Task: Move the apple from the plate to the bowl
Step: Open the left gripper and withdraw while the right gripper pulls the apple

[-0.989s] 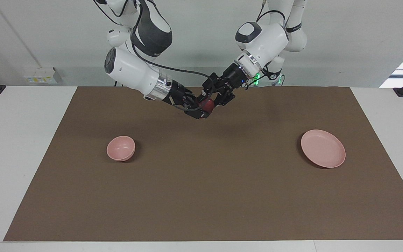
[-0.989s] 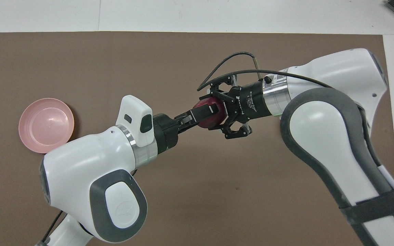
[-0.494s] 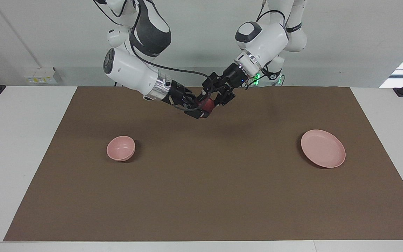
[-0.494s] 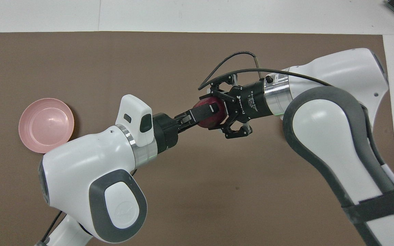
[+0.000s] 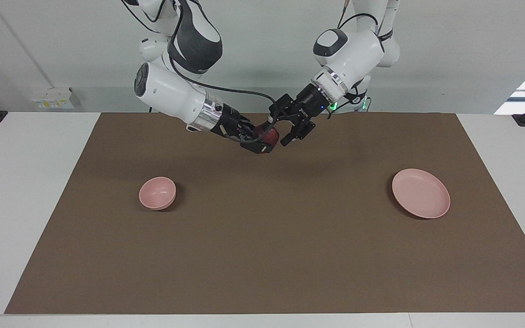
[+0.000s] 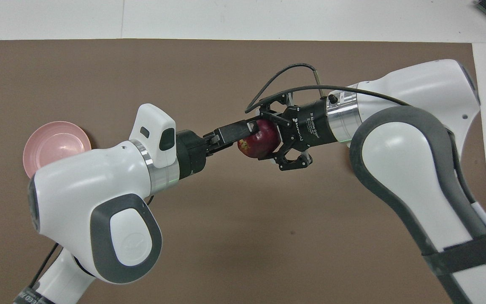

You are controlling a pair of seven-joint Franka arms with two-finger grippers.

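- Dark red apple [image 5: 269,135] hangs above the brown mat [image 5: 271,255], clamped in the right gripper [image 5: 262,142].
- Left gripper [image 5: 285,130] sits beside it, fingers spread, touching nothing.
- Pink bowl [image 5: 157,193] and plate [image 5: 420,193] lie well apart.

Dark red apple [image 6: 261,141] glossy-skinned, with a dull yellowish speckled patch. Pale pink bowl [image 5: 157,193] and plate [image 5: 421,193] of smooth plastic-looking ware with a soft sheen, on a matt brown paper-like mat [image 5: 271,255] over a smooth white bench [image 5: 25,191]. Arm shells of glossy white plastic with matt dark grey panels, brushed-metal wrist rings, black matt plastic-and-metal left gripper [image 6: 247,127] and right gripper [image 6: 255,142], and a rubbery black cable [image 6: 285,71].
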